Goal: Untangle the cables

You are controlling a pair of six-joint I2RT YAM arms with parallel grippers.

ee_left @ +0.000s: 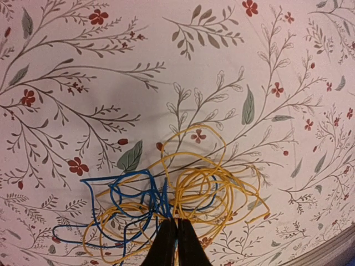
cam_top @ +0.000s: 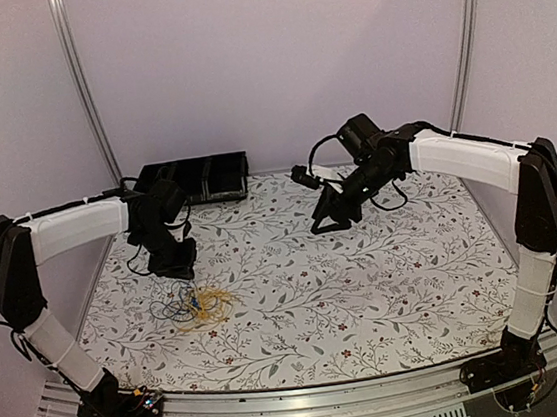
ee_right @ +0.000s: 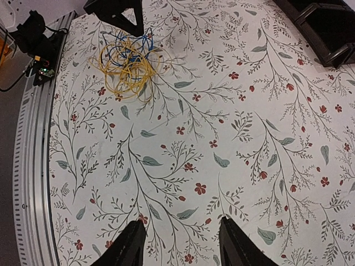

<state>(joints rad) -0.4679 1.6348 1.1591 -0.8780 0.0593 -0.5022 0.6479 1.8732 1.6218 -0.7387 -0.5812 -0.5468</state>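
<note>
The cables (cam_top: 201, 305) lie as one tangled heap of yellow and blue loops on the flowered cloth, at the left near the front. In the left wrist view the blue loops (ee_left: 125, 185) sit left of the yellow coil (ee_left: 222, 188), with strands crossing in the middle. My left gripper (ee_left: 176, 223) is at the heap's far edge, shut on blue strands pinched between its tips. My right gripper (cam_top: 326, 225) hovers above the table's far middle, well away from the cables (ee_right: 127, 64). It stands open (ee_right: 180, 227) with only cloth between its fingers.
A black compartment bin (cam_top: 200, 177) stands at the back left, behind the left arm. The metal rail (ee_right: 33, 144) runs along the table's front edge, with a small circuit board (ee_right: 43, 69) on it close to the heap.
</note>
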